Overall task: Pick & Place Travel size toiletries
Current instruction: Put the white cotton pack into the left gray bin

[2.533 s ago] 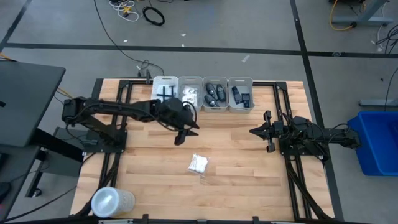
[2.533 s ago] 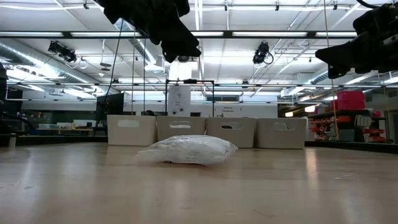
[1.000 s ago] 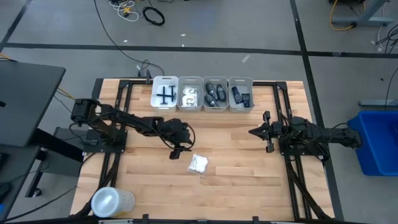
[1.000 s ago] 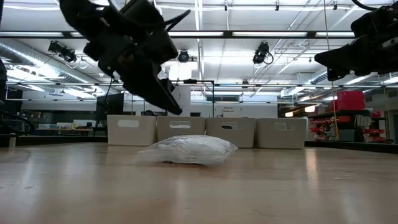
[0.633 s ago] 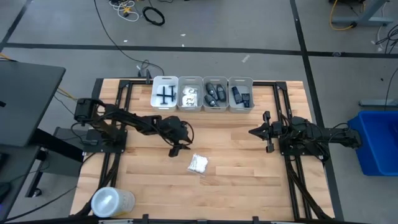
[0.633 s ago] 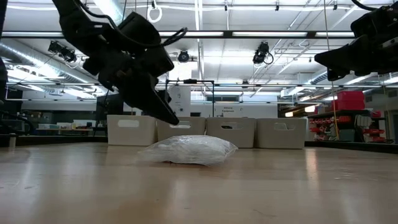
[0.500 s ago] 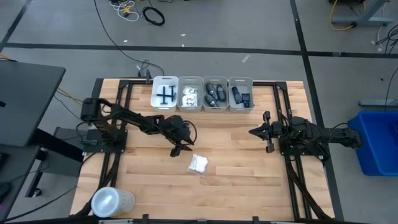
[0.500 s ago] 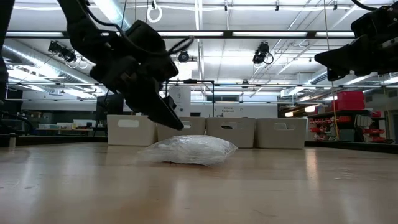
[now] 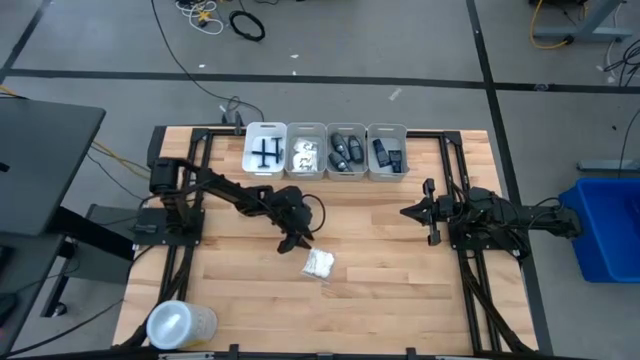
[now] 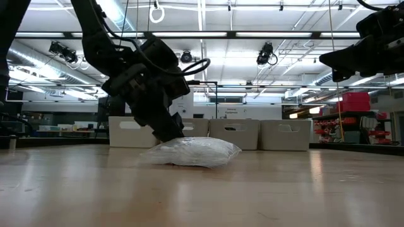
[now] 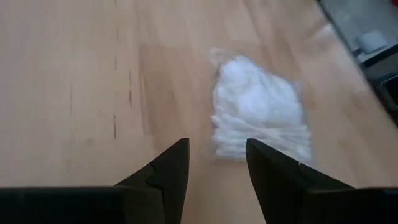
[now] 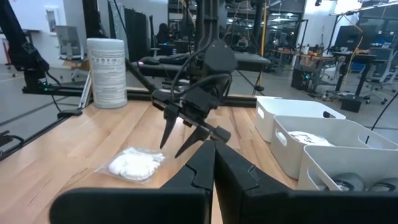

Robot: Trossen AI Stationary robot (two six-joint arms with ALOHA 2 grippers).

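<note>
A white crinkly packet [image 9: 319, 263] lies flat on the wooden table near its middle, also seen in the low view [image 10: 192, 151] and the left wrist view [image 11: 258, 112]. My left gripper [image 9: 295, 242] hangs open just to the far left of it, slanting down. Its fingertips [image 11: 177, 155] stand short of the packet's edge, a little above the table [image 10: 169, 133]. The right wrist view shows the same gripper [image 12: 171, 148] beside the packet [image 12: 134, 163]. My right gripper [image 9: 406, 212] waits shut at the table's right, level and well above the top [image 12: 211, 155].
Four white bins stand in a row at the far edge, holding dark razors [image 9: 265, 152], white packets [image 9: 305, 153] and small dark containers [image 9: 346, 152] [image 9: 387, 153]. A large round lidded tub [image 9: 180, 323] sits at the near left corner. Bare wood lies around the packet.
My left gripper has sunk toward the table and gone a little toward the near edge, toward the packet, rolling about its own line as it went. Its fingers have stayed open. The packet has not moved.
</note>
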